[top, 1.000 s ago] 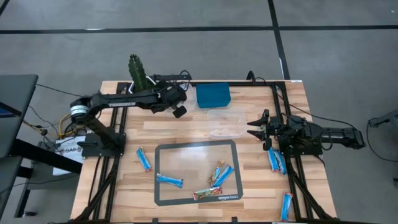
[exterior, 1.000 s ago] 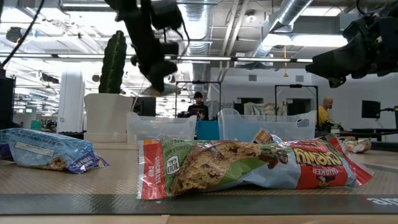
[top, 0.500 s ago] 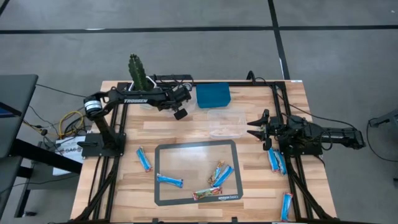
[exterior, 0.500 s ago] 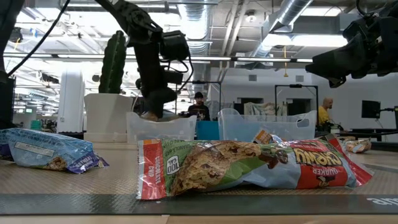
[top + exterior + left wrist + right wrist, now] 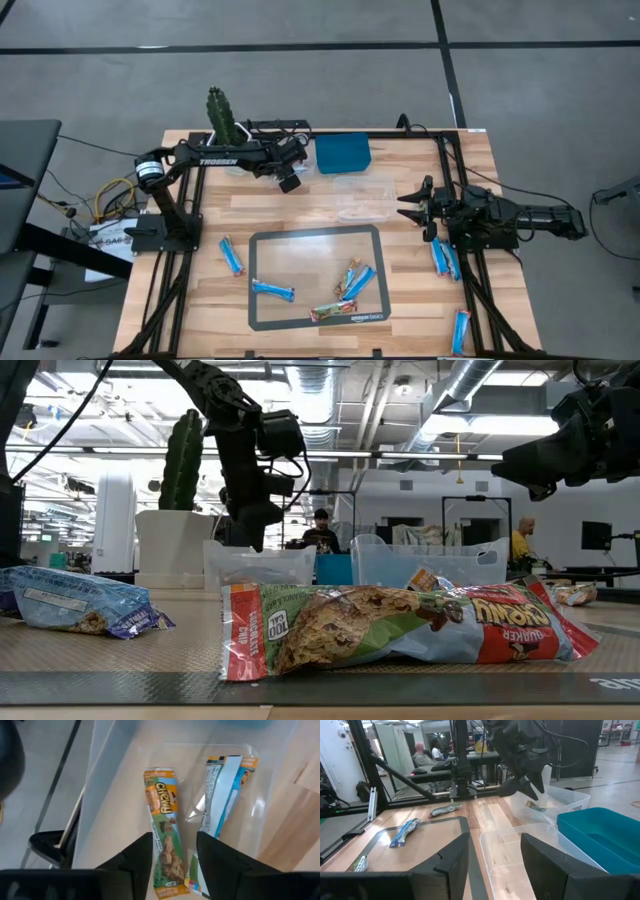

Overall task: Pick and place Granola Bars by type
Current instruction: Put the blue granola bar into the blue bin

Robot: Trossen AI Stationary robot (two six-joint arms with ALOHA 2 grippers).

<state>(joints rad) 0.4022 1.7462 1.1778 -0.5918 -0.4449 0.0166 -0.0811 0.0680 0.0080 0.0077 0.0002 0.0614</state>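
Two bars now lie in the clear tub [image 5: 260, 780] at the table's back: the green-and-orange granola bar [image 5: 162, 845], just let go by the left gripper [image 5: 172, 851], whose fingers have parted above it, beside a blue-wrapped one [image 5: 222, 790]; that bar looks sorted; right gripper [image 5: 412, 207] waits open, empty.

Eight granola bars [image 5: 272, 291] lie on the bench [image 5: 200, 300] — six blue, two multicoloured. Two more rest inside one clear tub [image 5: 260, 795]. Two clear tubs, one blue bin [image 5: 343, 153].
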